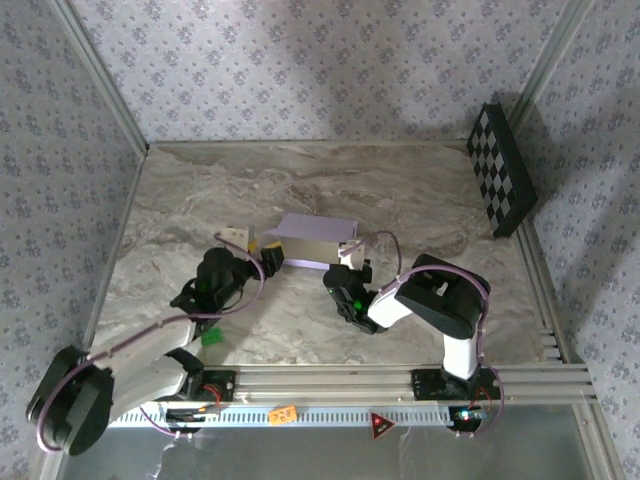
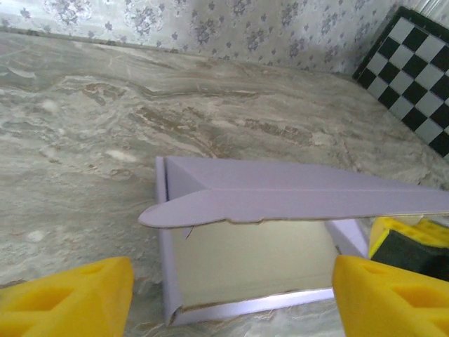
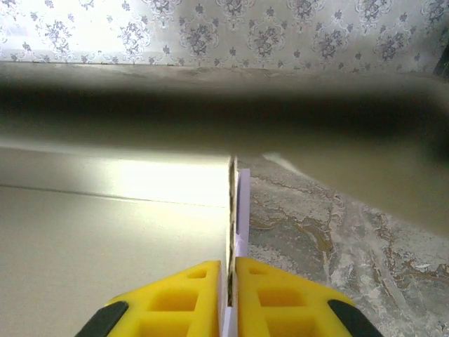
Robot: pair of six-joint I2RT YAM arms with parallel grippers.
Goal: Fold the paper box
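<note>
One thin sheet of card is making up the whole job: the paper box (image 1: pixel 312 240) is sitting near the middle of the table (image 1: pixel 190 195), part-folded, with lavender walls rising around a cream inside and a long lavender flap leaning over the opening. In the top view the right claw (image 3: pixel 232 274) is working at the box's 5 o'clock, and its yellow pads are pressing together on the edge of one upright wall. The left claw (image 2: pixel 228 302) is moving at the box's 8 o'clock with its fingers wide apart and nothing between them, the open face of the box lying just ahead. The card is probably going to handle as very light and a little springy. It looks stiff enough along its creases but flimsy across the panels, so a hard squeeze is likely to dent it. On the smooth marbled top it is also likely to skate away from any push, so the pinch on the wall is serving as the anchor. The best hold for the free claw appears to be the flap's loose edge, close to the rounded tab at its 9 o'clock end, taken lightly and flat — a bite in mid-panel is risking a buckle.
</note>
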